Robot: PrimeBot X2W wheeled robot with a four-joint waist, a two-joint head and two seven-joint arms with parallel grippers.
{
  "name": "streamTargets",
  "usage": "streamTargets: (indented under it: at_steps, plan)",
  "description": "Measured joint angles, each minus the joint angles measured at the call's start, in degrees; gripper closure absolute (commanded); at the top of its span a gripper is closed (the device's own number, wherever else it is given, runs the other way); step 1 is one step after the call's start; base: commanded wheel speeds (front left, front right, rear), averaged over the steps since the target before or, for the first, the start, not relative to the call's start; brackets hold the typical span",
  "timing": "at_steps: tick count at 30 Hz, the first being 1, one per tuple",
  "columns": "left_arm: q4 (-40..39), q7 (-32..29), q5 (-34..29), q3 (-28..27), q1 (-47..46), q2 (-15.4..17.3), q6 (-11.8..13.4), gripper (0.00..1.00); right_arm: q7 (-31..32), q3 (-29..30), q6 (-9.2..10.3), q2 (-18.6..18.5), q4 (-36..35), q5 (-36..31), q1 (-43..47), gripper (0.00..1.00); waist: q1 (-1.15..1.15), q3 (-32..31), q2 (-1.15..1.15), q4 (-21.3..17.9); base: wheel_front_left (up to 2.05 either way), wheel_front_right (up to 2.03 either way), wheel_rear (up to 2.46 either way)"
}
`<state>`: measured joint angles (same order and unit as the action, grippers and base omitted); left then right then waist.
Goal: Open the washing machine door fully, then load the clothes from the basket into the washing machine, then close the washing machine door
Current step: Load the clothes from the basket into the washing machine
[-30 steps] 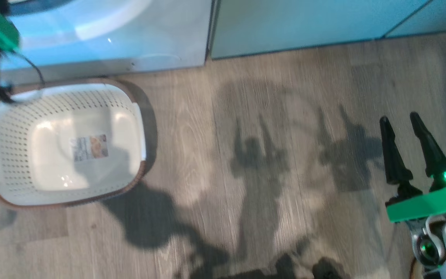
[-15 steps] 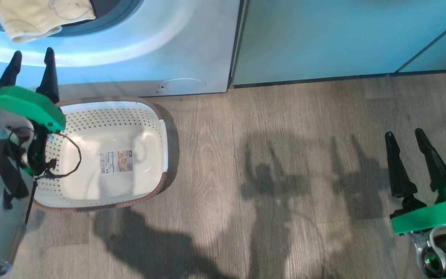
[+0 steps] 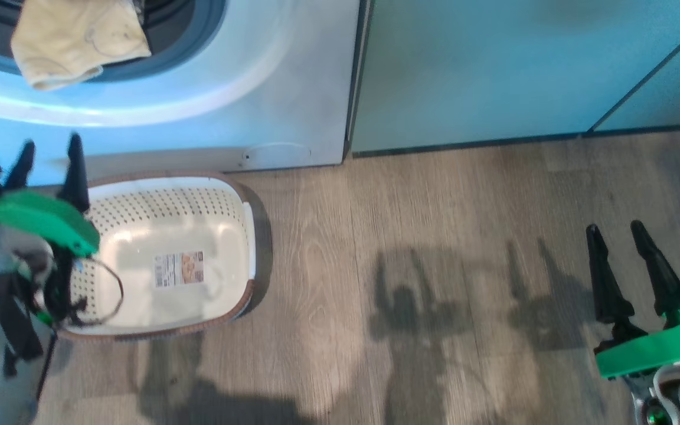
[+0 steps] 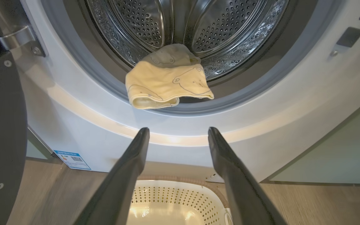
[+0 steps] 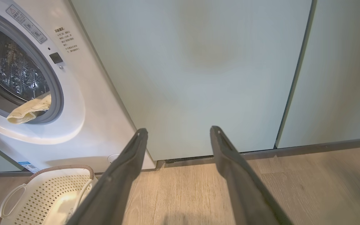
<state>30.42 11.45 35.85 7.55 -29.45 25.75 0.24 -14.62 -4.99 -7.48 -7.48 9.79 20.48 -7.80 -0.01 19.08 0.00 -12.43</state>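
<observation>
Nearest in, the left tool (image 4: 178,131) hangs with its fingers spread wide and nothing between them, over the far left corner of the basket (image 3: 139,203). Half a second ago its tips reached well up the machine's front. Now they sit just past the basket rim, so it looks to be backing off. Part of the shift is the head camera's own tilt.

Well off to the right, the right tool (image 3: 615,227) is parked over the wooden floor (image 3: 434,206), also spread and empty.

The basket is down to its label sticker (image 3: 179,268): no clothes left in it.

Beyond it stands the washing machine (image 3: 293,77). One cream bear-print garment (image 4: 167,84) is draped over the grey gasket (image 4: 236,97), half in the steel drum (image 4: 217,28), half hanging out, just as it lay a moment back.

The washing machine door (image 4: 2,118) is swung open at the left.

My read: loading is all but done, but that garment wants pushing in before the door shuts, or it gets pinched.
</observation>
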Motion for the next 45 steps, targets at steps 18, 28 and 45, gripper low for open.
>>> streamTargets:
  at_steps: [18, 28, 45]
  plan:
    - [-9.94, 2.87, -0.08, -4.31, 19.34, -5.56, 2.69, 0.00, 0.00, 1.34, 0.00, 0.00, 0.23, 0.00, 3.66, 0.00, 0.00, -6.31, 0.00, 1.31, 0.00, 0.00, 0.00]
    - [-12.32, 2.33, -1.56, -5.75, 22.21, -7.30, 2.71, 0.00, 0.00, 1.41, 0.00, -0.24, -0.14, 0.00, 3.82, 0.00, 0.00, -6.29, 0.00, 2.34, 0.00, 0.00, 0.00]
    - [-5.17, -28.16, -2.50, 0.94, -2.92, 2.38, 1.94, 0.00, 0.00, -0.60, 0.00, -0.43, -1.18, 0.02, -1.47, 0.00, 0.02, 2.85, 0.00, 1.30, 0.00, 0.00, 0.00]
